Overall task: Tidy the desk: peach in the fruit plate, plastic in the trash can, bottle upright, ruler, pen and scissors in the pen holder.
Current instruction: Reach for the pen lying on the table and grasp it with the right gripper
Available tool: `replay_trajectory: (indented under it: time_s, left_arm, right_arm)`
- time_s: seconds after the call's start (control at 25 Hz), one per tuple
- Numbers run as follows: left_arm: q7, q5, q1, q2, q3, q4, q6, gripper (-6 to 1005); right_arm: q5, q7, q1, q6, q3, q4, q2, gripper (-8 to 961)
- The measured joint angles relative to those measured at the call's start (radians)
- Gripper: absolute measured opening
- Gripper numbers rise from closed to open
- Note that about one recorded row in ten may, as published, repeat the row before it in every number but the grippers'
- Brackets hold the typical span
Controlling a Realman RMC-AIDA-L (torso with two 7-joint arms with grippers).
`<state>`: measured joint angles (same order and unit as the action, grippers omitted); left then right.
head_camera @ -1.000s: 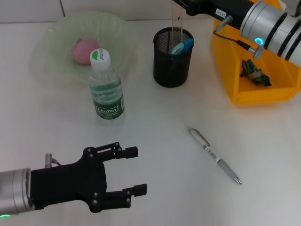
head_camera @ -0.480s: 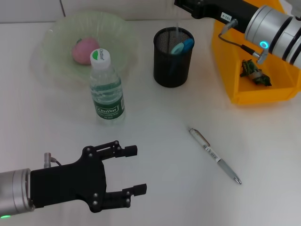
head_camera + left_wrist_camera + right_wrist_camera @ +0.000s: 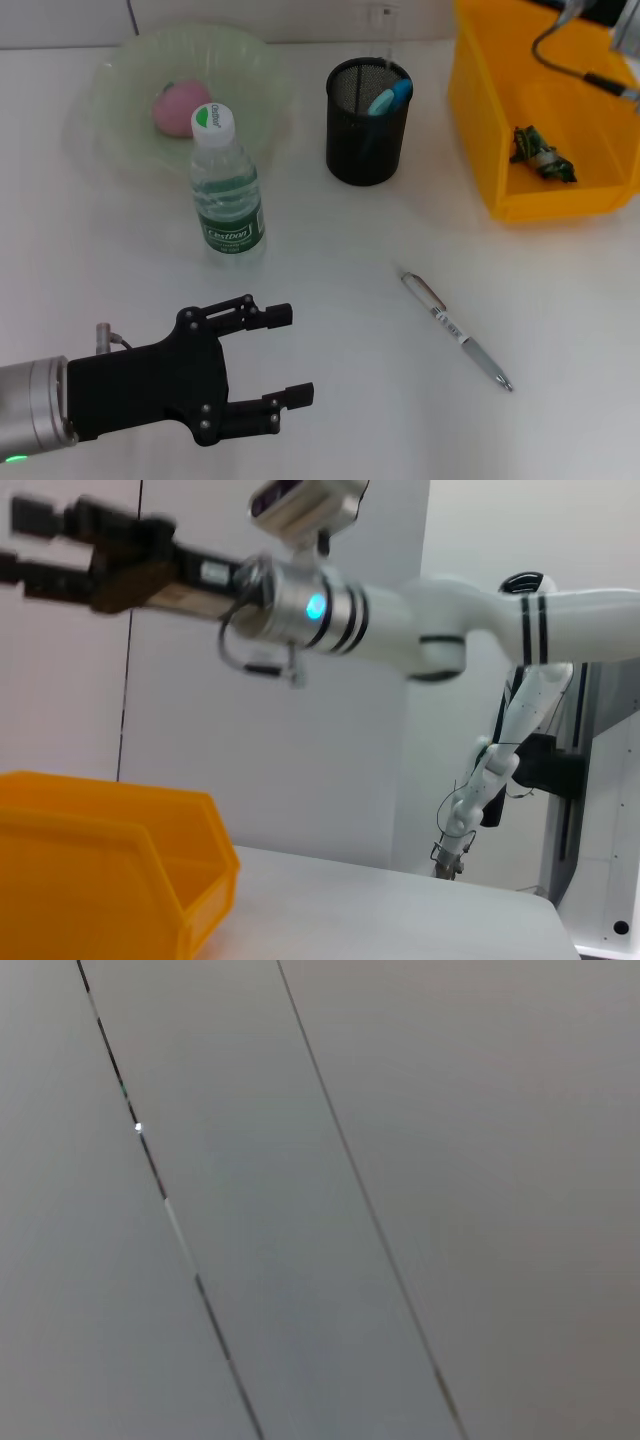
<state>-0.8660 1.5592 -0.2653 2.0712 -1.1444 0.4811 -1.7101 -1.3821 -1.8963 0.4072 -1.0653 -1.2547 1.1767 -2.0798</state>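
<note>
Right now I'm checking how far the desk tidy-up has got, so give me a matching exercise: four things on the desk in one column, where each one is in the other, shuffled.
Things:
1. peach
2. pen
3. plastic scrap
4. bottle

Places:
A. in the yellow bin
B. lying flat on the table
C. in the green plate
D. standing upright in front of the plate

Pairs: 1-C, 2-B, 3-A, 4-D
</note>
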Motion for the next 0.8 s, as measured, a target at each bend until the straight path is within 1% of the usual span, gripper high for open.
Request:
replay_trajectory:
  time_s: [0.04,0.08,0.12,0.24,0.28,0.36,0.48,0.56,0.68,0.8]
  left_arm:
    - [0.004,0.000,0.000,0.000,0.000,0.000,0.001,766]
    - [0.009,0.000,0.001,0.001,0.000,-0.001,0.001,766]
    - [0.017,-0.001,0.001,0.001,0.000,-0.002,0.002,766]
    - [0.044,-0.010,0.001,0.002,0.000,-0.017,0.004,766]
    - [0.060,-0.014,0.000,0.003,0.000,-0.028,0.005,766]
    - [0.075,-0.015,-0.003,0.002,-0.001,-0.034,0.006,766]
    - [0.077,-0.014,-0.010,0.000,-0.007,-0.034,0.007,766]
    - [0.077,-0.014,-0.014,-0.001,-0.007,-0.035,0.009,766]
    - [0.072,-0.015,-0.016,-0.001,-0.002,-0.037,0.025,766]
    - [0.064,-0.015,-0.018,-0.001,-0.001,-0.038,0.036,772]
  right_arm:
    - [-0.113,-0.151,-0.013,-0.035,0.013,0.094,-0.001,738]
    - [-0.259,-0.307,-0.017,-0.090,0.031,0.201,-0.003,738]
    - [-0.391,-0.427,-0.012,-0.155,0.044,0.282,-0.003,738]
    - [-0.661,-0.659,0.017,-0.335,0.058,0.461,-0.004,738]
    - [-0.745,-0.730,0.037,-0.408,0.058,0.520,-0.004,738]
    - [-0.854,-0.838,0.078,-0.533,0.057,0.587,-0.002,738]
    - [-1.006,-0.970,0.170,-0.725,0.052,0.635,0.001,737]
    - [-1.078,-1.027,0.222,-0.814,0.040,0.640,0.001,737]
    - [-1.154,-1.057,0.262,-0.853,-0.015,0.617,-0.003,737]
    - [-1.195,-1.059,0.286,-0.845,-0.065,0.538,-0.006,737]
